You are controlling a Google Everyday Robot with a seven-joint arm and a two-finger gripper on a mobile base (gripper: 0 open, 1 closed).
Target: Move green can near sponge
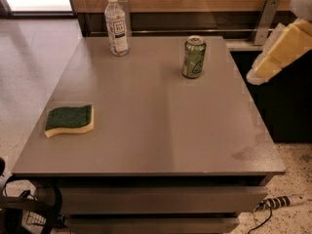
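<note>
Right of the can (194,57), the gripper (280,55) hangs, reach already begun.
Can stands upright, untouched; sponge (69,121) lies well apart to its near left, hence a long carry; gripper's hold: nothing.

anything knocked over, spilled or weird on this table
Nothing stands out. The green can and the bottle stand upright at the back of the table, the sponge lies flat near its front left, and nothing is spilled. The gripper hangs beyond the table's right edge, touching nothing.
</note>
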